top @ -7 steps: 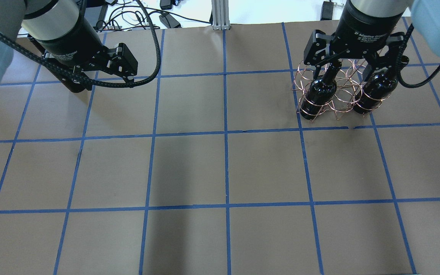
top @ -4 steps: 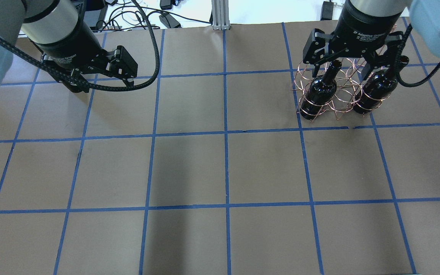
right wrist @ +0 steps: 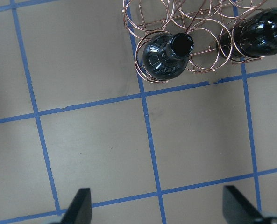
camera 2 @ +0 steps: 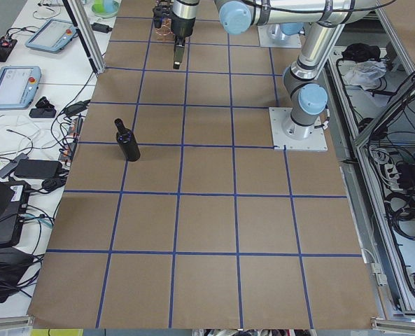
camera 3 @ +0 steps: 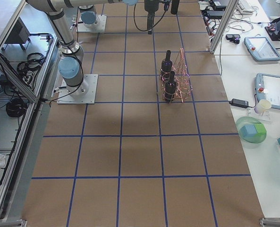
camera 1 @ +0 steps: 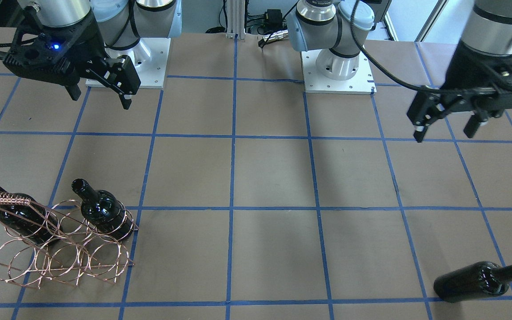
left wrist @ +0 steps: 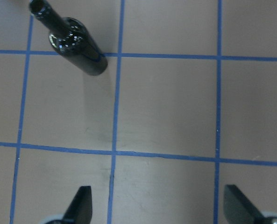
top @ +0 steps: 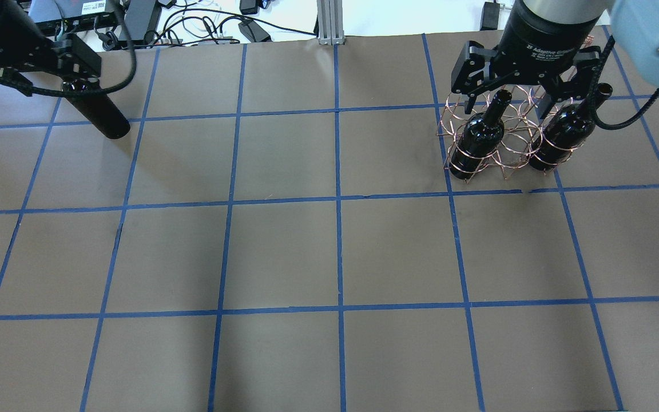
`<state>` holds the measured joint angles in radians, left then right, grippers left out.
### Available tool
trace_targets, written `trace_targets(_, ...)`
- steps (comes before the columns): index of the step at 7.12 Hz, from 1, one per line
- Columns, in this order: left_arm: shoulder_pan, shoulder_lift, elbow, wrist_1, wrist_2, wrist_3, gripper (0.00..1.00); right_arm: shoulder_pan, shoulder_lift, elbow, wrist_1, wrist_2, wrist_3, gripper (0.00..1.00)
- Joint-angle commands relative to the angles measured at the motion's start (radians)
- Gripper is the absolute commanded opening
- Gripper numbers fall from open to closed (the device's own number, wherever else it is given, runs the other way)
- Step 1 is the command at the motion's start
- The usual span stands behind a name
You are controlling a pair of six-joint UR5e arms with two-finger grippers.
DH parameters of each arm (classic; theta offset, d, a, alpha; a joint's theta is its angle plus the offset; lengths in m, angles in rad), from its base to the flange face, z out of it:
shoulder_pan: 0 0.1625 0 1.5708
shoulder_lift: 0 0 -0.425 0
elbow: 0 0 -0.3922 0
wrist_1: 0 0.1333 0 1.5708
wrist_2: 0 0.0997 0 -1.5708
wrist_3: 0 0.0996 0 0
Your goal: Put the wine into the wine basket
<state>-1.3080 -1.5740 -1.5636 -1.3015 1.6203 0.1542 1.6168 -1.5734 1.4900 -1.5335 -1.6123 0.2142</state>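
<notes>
Copper wire makes up the basket (camera 1: 60,253), and in the front view two bottles (camera 1: 102,213) are seen seated in its outer slots, with the middle slot free. The third bottle (camera 1: 478,282) stands well apart from the basket, far out past one end, and the left gripper (camera 1: 443,132) hangs wide open and empty, short of it. The right gripper (camera 1: 100,98), also spread and empty, hangs on the robot's side of the basket. Overhead, the third bottle's top is partly hidden behind the left gripper. From the left side that bottle is shown lying on its side. In the left wrist view it sits ahead of the fingers (left wrist: 84,205) and off-centre. It is therefore judged that the wrist should be centred first, then lowered until the glass is straddled squarely. A firm grip is advised, the glossy surface being likely slippery.
</notes>
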Motion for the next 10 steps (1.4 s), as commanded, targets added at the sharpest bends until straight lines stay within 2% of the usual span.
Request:
trace_targets(1,0.139,-0.090,-0.009,0.114,-0.010,0.027,1.00,0.000,0.001,0.004,-0.013,0.000,-0.001,1.00)
trace_targets(4,0.165,-0.266,0.003,0.366,-0.062,0.073,1.00,0.000,0.000,0.006,-0.011,0.000,0.001,1.00)
trace_targets(5,0.170,-0.297,0.008,0.416,-0.063,0.091,1.00,0.000,0.001,0.006,-0.014,-0.003,-0.004,1.00)
trace_targets(7,0.170,-0.352,0.031,0.514,-0.158,0.104,1.00,0.000,0.001,0.006,-0.014,-0.009,-0.006,1.00)
trace_targets(8,0.170,-0.377,0.051,0.519,-0.184,0.175,1.00,0.000,0.001,0.006,-0.014,-0.008,-0.004,1.00)
trace_targets(9,0.174,-0.385,0.054,0.519,-0.185,0.218,0.95,0.000,0.001,0.006,-0.014,-0.011,-0.006,1.00)
trace_targets(10,0.185,-0.391,0.054,0.518,-0.177,0.231,0.84,0.000,0.001,0.006,-0.014,-0.011,-0.004,1.00)
